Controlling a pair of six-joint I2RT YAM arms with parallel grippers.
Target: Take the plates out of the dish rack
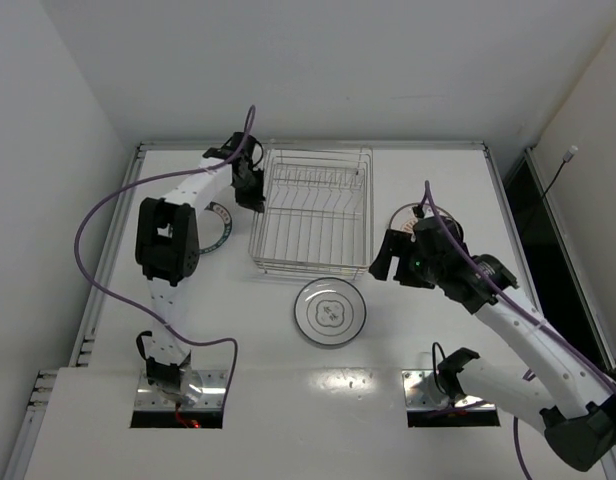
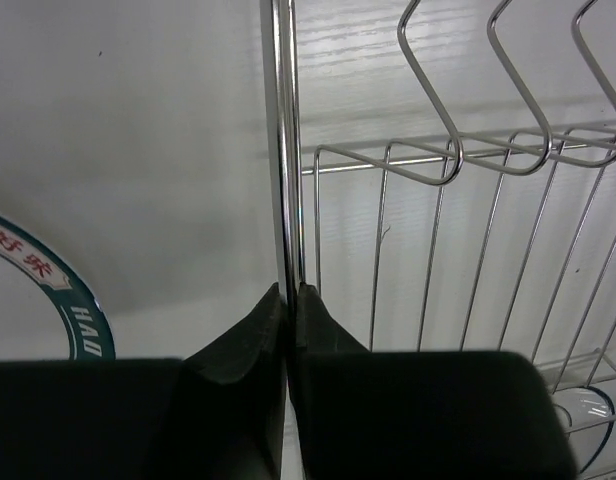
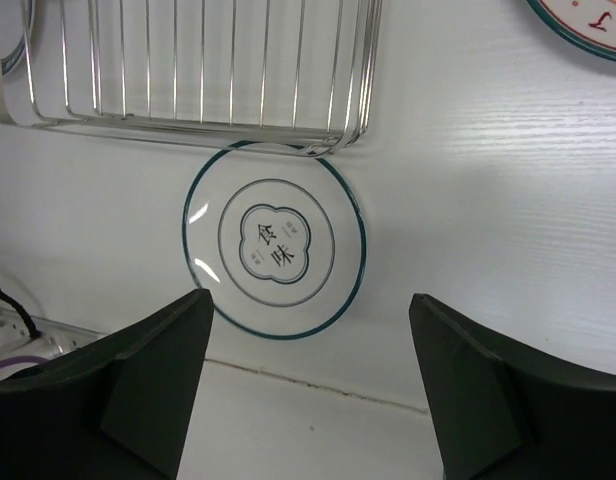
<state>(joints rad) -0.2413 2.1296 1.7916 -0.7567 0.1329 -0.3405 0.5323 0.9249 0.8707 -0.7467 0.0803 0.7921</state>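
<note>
At the middle of the tabletop: the dish rack [image 1: 310, 270] [image 2: 285, 150] [image 3: 188, 120], a square chrome wire basket. Only its row of upright wire dividers along the far side shows inside.
Plates: all three that show lie flat on the tabletop, outside the rack.
Centre-mark plate [image 1: 331, 311] [image 3: 275, 243]: just in front of the rack's near rim. In the right wrist view its far edge runs under that rim.
Teal-rimmed plate [image 1: 214, 228] [image 2: 63, 290]: left of the rack, partly hidden under the left arm.
Third plate [image 3: 588, 15]: only a slice at the top right corner of the right wrist view, to the right of the rack, with a dark teal rim line.
Writing, centre-mark plate: two dark Chinese characters inside a lobed frame, ringed by thin grey circles. They look like 食味.
Writing, teal-rimmed plate: red Chinese characters inside the rim and white letters beginning "HA" on the teal band. The rest is cut off.
Writing, third plate: red marks, too cropped to read.
Left pincer [image 1: 252, 190] [image 2: 288, 300]: pinched narrow on the upright wire of the rack's left wall, fingers touching the wire on both sides. The teal-rimmed plate lies near it, on its left, apart from it.
Right pincer [image 1: 390, 262] [image 3: 310, 300]: spread wide and holding nothing, above the tabletop by the rack's near right corner. The centre-mark plate lies near it, to its left, and shows between the two fingers in its own camera, not touched.
</note>
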